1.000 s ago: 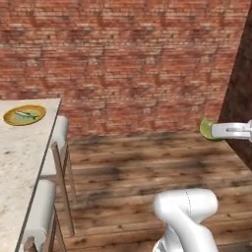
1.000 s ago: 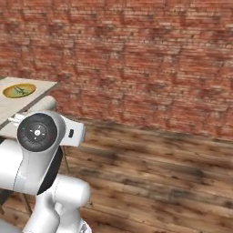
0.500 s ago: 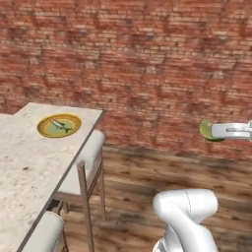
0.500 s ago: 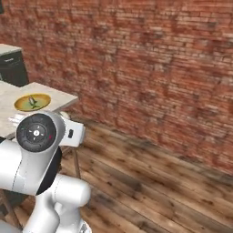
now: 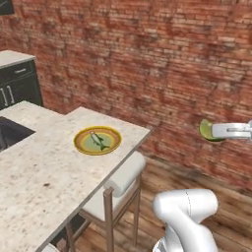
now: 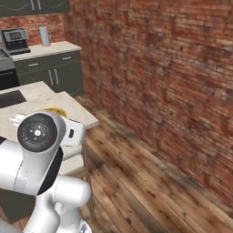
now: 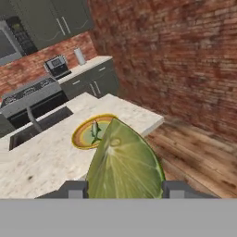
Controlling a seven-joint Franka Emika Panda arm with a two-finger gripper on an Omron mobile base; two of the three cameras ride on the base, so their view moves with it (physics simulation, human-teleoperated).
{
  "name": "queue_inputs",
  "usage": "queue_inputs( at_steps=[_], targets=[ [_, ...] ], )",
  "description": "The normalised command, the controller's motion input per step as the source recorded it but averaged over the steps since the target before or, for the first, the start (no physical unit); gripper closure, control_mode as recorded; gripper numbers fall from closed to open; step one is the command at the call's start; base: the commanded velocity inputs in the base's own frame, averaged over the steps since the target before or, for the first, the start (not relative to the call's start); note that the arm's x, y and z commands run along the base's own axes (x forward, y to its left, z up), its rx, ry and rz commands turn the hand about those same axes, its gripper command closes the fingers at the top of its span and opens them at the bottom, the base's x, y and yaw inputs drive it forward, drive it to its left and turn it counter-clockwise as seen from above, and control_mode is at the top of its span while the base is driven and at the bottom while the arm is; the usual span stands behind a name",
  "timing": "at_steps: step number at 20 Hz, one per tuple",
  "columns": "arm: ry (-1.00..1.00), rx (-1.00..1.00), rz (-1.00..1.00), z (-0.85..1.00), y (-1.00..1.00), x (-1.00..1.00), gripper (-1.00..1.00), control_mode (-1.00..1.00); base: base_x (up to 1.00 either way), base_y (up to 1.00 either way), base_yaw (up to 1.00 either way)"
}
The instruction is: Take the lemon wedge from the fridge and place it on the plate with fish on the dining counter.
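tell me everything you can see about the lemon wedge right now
The lemon wedge is yellow-green, with a glossy pale cut face, faint segment lines and a darker green rind. It sits clamped between the gripper fingertips, held in the air off to the side of the counter, not yet over the plate.

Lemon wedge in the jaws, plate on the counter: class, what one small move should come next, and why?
Probably carry the lemon wedge over toward the plate with fish. The gripper holds the wedge between its jaws, off to the side of the dining counter above the wooden floor, so it is not yet over the plate.
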Motion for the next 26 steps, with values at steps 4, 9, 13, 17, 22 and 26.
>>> queue_inputs(
  at_steps=[4, 9, 13, 17, 22, 26],
  targets=[
    [0.0, 0.0, 0.0, 0.0, 0.0, 0.0, 1.0, 1.0, 1.0, 0.2, 0.47],
    [0.0, 0.0, 0.0, 0.0, 0.0, 0.0, 1.0, 1.0, 0.89, 0.56, 0.45],
    [0.0, 0.0, 0.0, 0.0, 0.0, 0.0, 1.0, 1.0, 0.71, 0.82, 0.41],
    [0.13, -0.06, 0.09, -0.34, 0.7, 1.0, 1.0, -1.0, 0.0, 0.0, 0.0],
    [0.24, -0.21, 0.0, -0.5, 0.98, 1.0, 1.0, -1.0, 0.0, 0.0, 0.0],
    [0.12, -0.16, 0.0, -0.49, 0.8, 1.0, 1.0, -1.0, 0.0, 0.0, 0.0]
  ],
)
